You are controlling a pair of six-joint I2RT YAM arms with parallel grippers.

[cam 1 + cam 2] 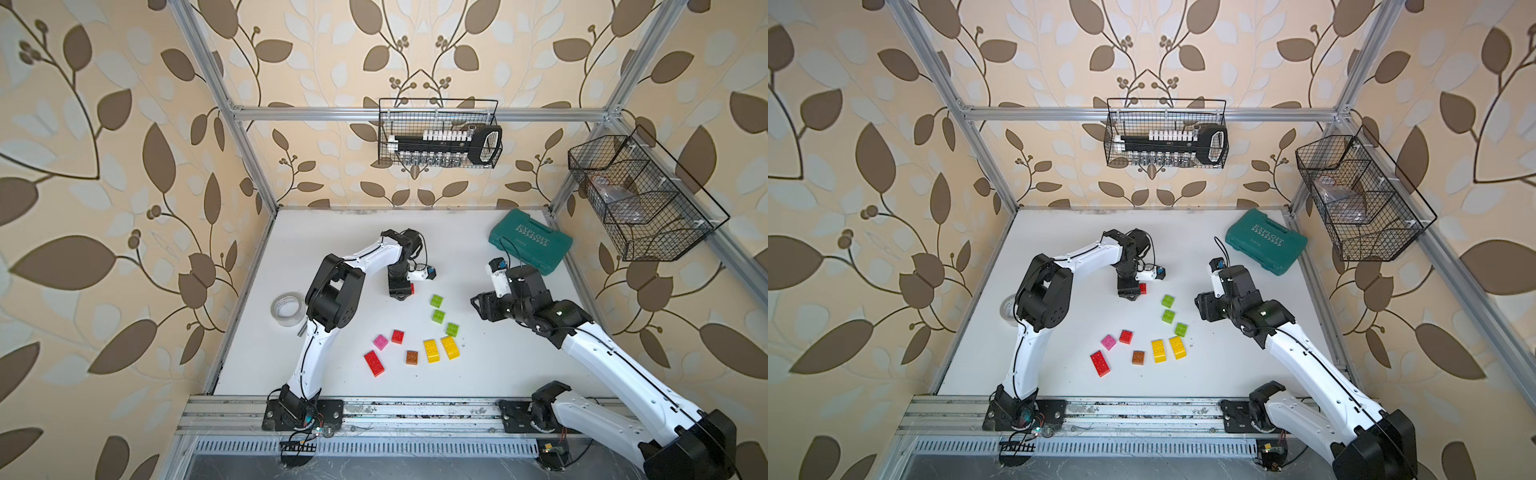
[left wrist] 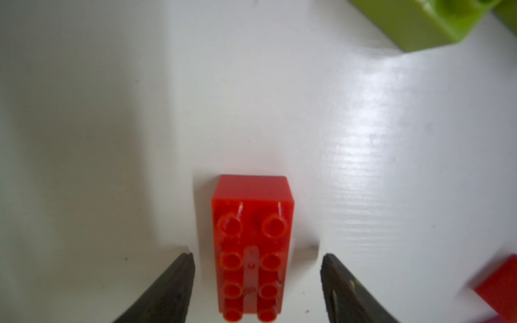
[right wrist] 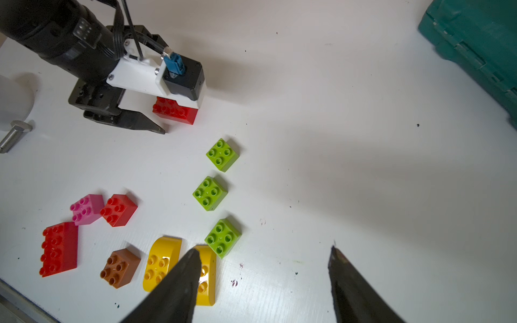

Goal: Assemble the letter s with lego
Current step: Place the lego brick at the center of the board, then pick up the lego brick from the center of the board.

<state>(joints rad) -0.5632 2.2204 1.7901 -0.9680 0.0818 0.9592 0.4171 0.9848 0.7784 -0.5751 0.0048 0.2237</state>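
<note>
Left gripper [image 2: 257, 255] is hovering low over a red oblong brick [image 2: 251, 195]. Its fingers [image 2: 173, 279] are standing apart along the brick's long sides, with a gap showing on each side, so it is gripping nothing. The brick is lying flat on the white table [image 1: 332, 249], studs up, just beyond the three lime green square bricks [image 3: 209, 193]. Judgement: this one is serving as the top bar of the S.

Right gripper [image 3: 264, 250] is waiting empty to the side of the greens, jaws wide. It is probably keeping clear of the left arm's work.

The remaining lego is lying loose and unjoined:
- two yellow bricks [image 3: 162, 263] beside the nearest green
- a brown square [image 3: 120, 267]
- a second red oblong [image 3: 60, 249]
- a pink square [image 3: 86, 209] and a red square [image 3: 119, 209]

Together they are curving round roughly, but are not reading as an S yet.
</note>
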